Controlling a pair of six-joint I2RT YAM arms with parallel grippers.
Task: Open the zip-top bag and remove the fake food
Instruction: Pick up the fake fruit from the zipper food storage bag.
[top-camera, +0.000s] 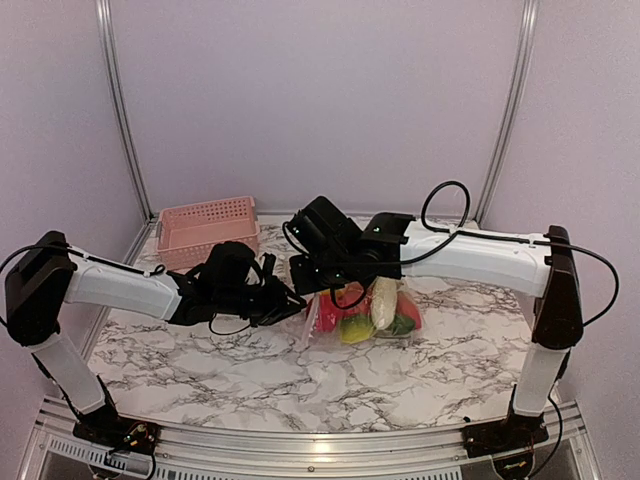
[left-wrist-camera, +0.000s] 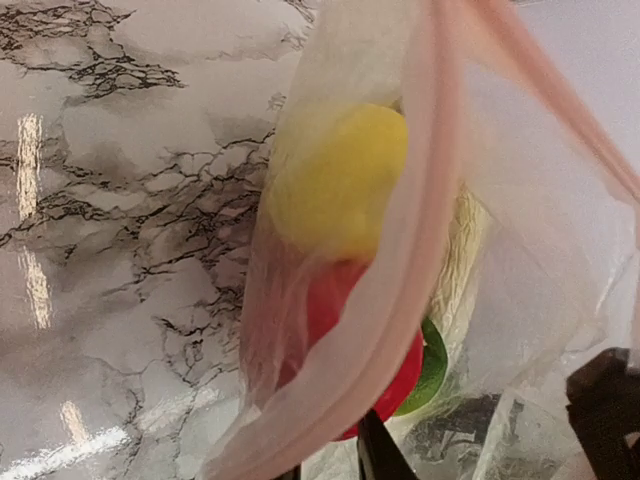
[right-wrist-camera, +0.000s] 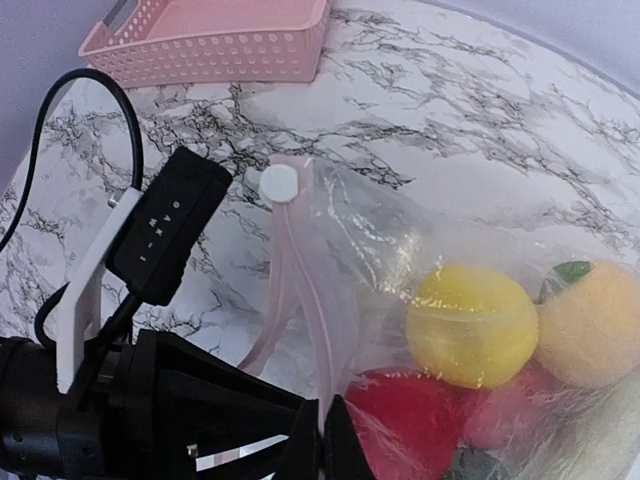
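The clear zip-top bag (top-camera: 365, 318) lies mid-table, holding the fake food: a cream corn (top-camera: 384, 300), red pieces and a yellow-green piece. My left gripper (top-camera: 288, 303) and right gripper (top-camera: 315, 285) meet at its left, mouth end. In the left wrist view the left gripper (left-wrist-camera: 330, 465) is slightly open at one pink zip strip (left-wrist-camera: 425, 210) over a yellow fruit (left-wrist-camera: 335, 180) and a red piece (left-wrist-camera: 400, 385). In the right wrist view the right gripper (right-wrist-camera: 322, 440) is shut on the other strip (right-wrist-camera: 315, 320). The two strips stand apart below the white slider (right-wrist-camera: 278, 182).
A pink slatted basket (top-camera: 207, 230) stands at the back left, also in the right wrist view (right-wrist-camera: 215, 40). The left arm's black wrist body (right-wrist-camera: 150, 400) sits close beside the right fingers. Marble tabletop (top-camera: 200, 370) surrounds the bag; walls close the back and sides.
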